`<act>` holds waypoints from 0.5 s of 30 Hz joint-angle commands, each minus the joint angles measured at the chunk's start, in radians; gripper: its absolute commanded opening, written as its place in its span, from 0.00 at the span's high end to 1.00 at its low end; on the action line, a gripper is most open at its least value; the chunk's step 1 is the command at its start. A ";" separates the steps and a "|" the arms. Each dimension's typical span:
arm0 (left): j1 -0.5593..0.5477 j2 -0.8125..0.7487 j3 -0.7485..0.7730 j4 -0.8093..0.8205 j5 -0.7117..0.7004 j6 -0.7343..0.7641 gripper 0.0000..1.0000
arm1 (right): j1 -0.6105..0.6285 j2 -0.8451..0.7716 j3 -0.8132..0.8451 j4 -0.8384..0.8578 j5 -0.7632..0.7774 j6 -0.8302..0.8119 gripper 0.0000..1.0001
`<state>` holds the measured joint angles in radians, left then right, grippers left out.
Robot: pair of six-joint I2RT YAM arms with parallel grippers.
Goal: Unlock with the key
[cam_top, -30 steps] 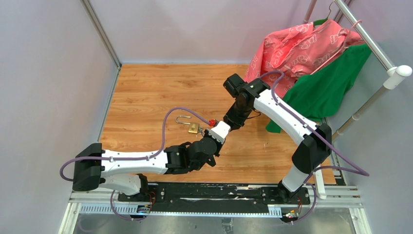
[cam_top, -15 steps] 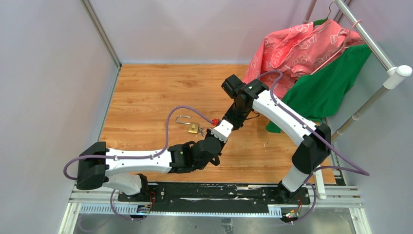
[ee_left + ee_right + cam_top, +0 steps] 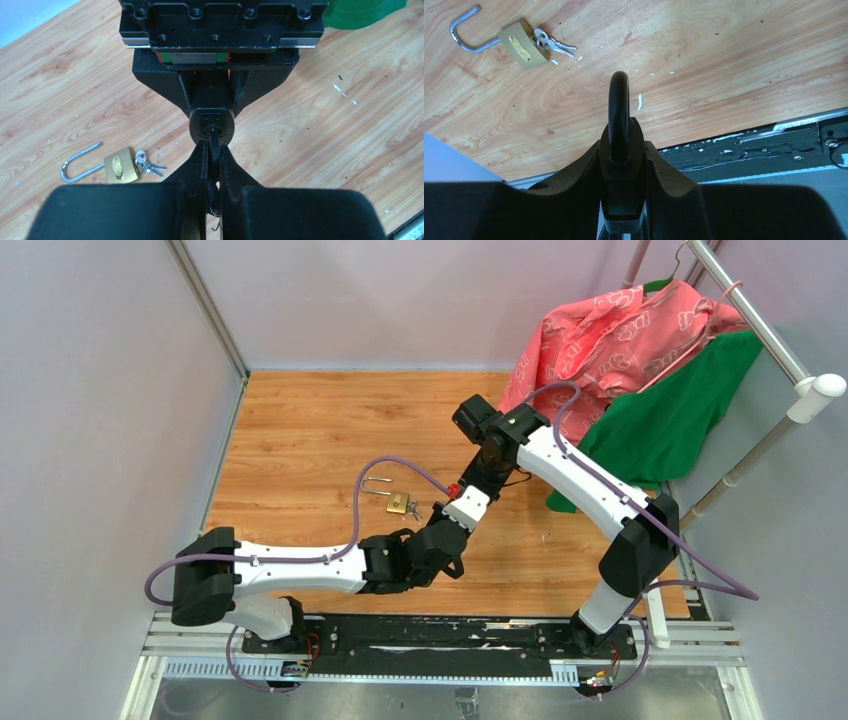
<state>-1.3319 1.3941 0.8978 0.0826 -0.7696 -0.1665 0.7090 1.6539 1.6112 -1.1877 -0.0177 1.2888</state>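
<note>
While the wooden table [image 3: 300, 430] carries a brass padlock [image 3: 398, 503], shackle open, left of centre, the right gripper [image 3: 621, 145] clamps a black padlock [image 3: 619, 100] at mid-frame. The left gripper [image 3: 212, 148] pinches the key [image 3: 213, 139], seemingly seated in that lock's keyhole. Judged step: turning. The next move calls for a steady twist of the key.

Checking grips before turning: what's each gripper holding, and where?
Right gripper clamps the black padlock by its body; left gripper pinches the key by its head.

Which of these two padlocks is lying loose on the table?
The brass padlock, with keys at its end. The black padlock is off the wood, clamped in the right gripper.
</note>
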 commanded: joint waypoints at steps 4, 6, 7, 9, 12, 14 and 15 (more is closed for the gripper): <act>0.069 0.041 0.043 0.149 0.081 0.016 1.00 | 0.047 -0.052 -0.001 -0.048 -0.091 0.010 1.00; 0.069 0.044 0.040 0.169 0.084 0.056 1.00 | 0.047 -0.056 0.000 -0.055 -0.083 0.008 1.00; 0.069 0.049 0.037 0.178 0.090 0.083 1.00 | 0.047 -0.057 0.000 -0.059 -0.079 0.007 1.00; 0.069 0.055 0.032 0.188 0.092 0.130 1.00 | 0.047 -0.052 0.007 -0.066 -0.071 0.004 1.00; 0.064 0.046 0.002 0.225 0.089 0.217 1.00 | 0.047 -0.045 0.019 -0.080 -0.071 -0.009 1.00; 0.056 0.023 -0.036 0.278 0.101 0.273 1.00 | 0.047 -0.045 0.019 -0.082 -0.084 -0.017 1.00; 0.054 0.015 -0.049 0.303 0.109 0.303 1.00 | 0.046 -0.043 0.018 -0.082 -0.090 -0.021 1.00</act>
<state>-1.2911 1.4227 0.8822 0.1818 -0.6975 -0.0078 0.7067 1.6493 1.6108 -1.1759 0.0608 1.2850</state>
